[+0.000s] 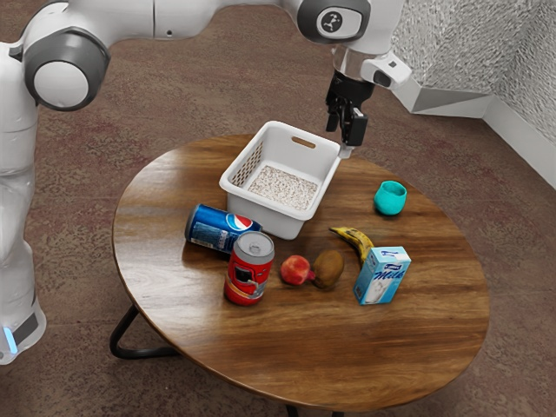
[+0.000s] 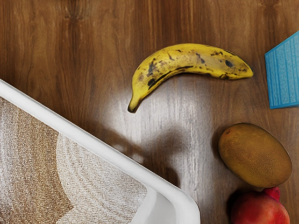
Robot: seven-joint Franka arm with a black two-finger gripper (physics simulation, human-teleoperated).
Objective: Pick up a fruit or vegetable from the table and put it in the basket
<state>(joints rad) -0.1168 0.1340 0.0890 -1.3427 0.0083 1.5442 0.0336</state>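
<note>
On the tabletop [image 1: 417, 347], the banana [image 2: 187, 57] points lengthwise toward the carton [image 1: 380, 282].

The banana [image 1: 354, 239] lies between the basket [image 1: 261, 202] and milk carton [image 1: 382, 276].

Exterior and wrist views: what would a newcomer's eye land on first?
Probably the white basket, bright against the brown tabletop, with the black end effector up by its rim on the exterior view's right. Next, the upright red can in front of it, by the blue can lying on its side. In the wrist view, likely the spotted yellow banana, between basket and milk carton.
</note>
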